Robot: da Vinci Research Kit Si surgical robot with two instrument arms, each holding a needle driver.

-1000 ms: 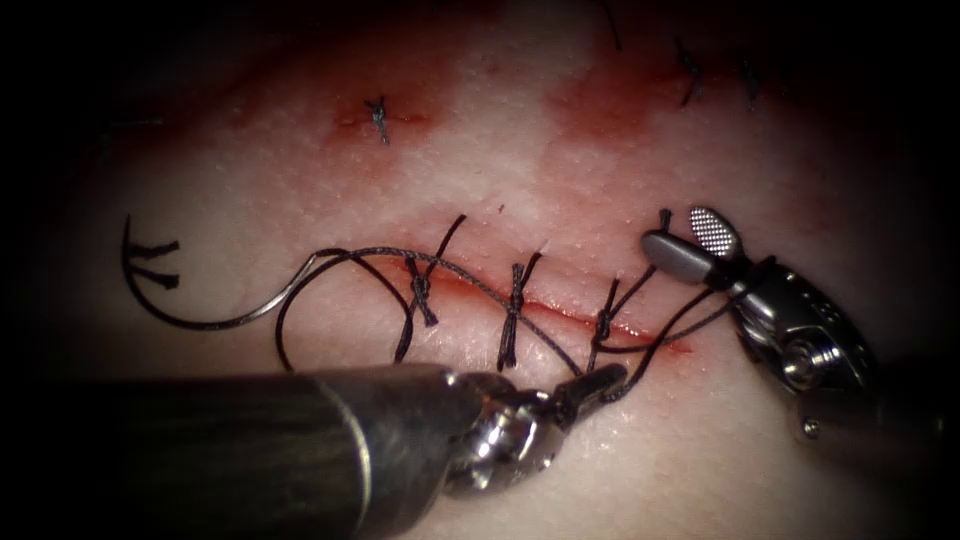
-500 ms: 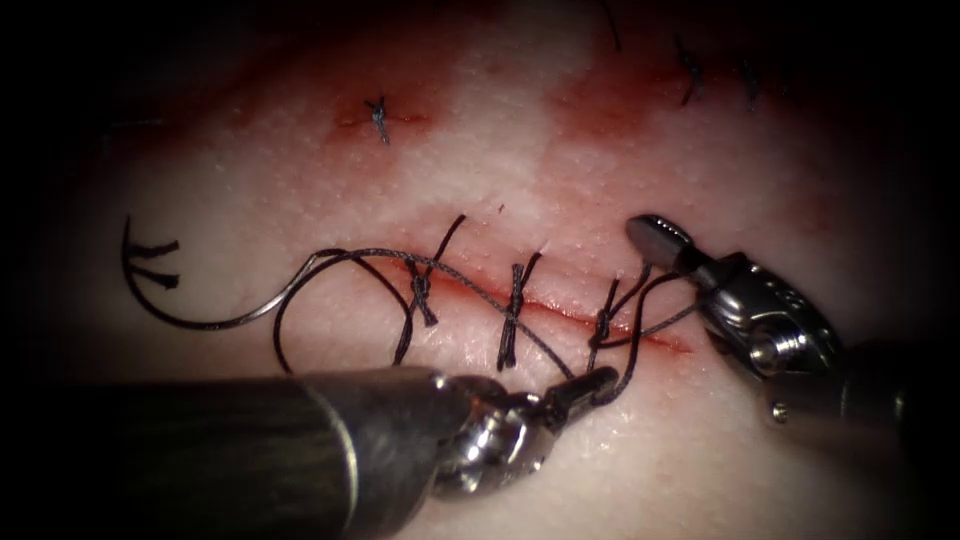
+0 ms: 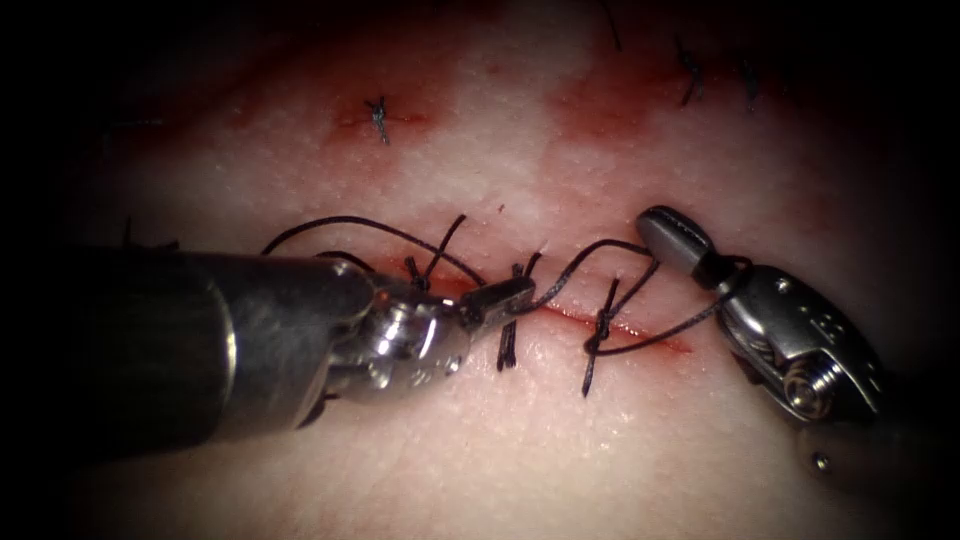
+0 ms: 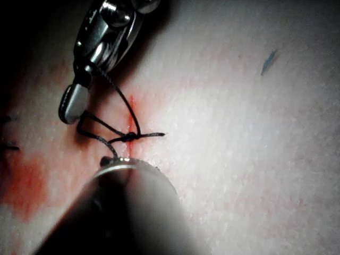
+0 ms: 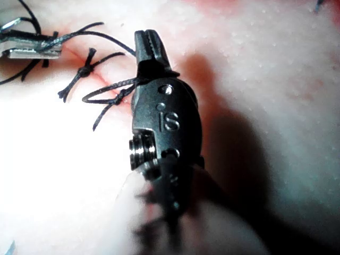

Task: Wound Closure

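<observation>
Only the left tool grips thread. Left tool (image 3: 497,298) lies across the cut (image 3: 610,325) from the endoscope view's left, its narrow jaws closed on the thread (image 3: 585,255) just over the middle stitch (image 3: 510,340). From those jaws the strand arches up and to the right, toward the right tool (image 3: 672,235), whose jaws are pressed together, empty, above the cut's right end. A second run of thread leaves the right tool's wrist and drops to the right-hand knot (image 3: 600,325), which sits on the cut with one tail hanging down below it.

In the right wrist view the right tool (image 5: 150,50) has its jaws closed with thread looped around the neck just below them — the metal body bears the raised characters "IS", as far as they can be read. Its knot (image 5: 125,95) lies just beside it. In the left wrist view the right tool (image 4: 71,103) stands near the knot (image 4: 130,137), with thread running between them.

I cannot tell where the needle is — the left tool's shaft (image 3: 200,340) covers the tissue (image 3: 560,440) left of the cut. Another loop of thread (image 3: 340,225) curves above that shaft. Red fluid (image 3: 600,110) stains the tissue along the cut and higher up, where older stitches (image 3: 378,118) sit well apart. Below the cut the tissue lies bare and open.
</observation>
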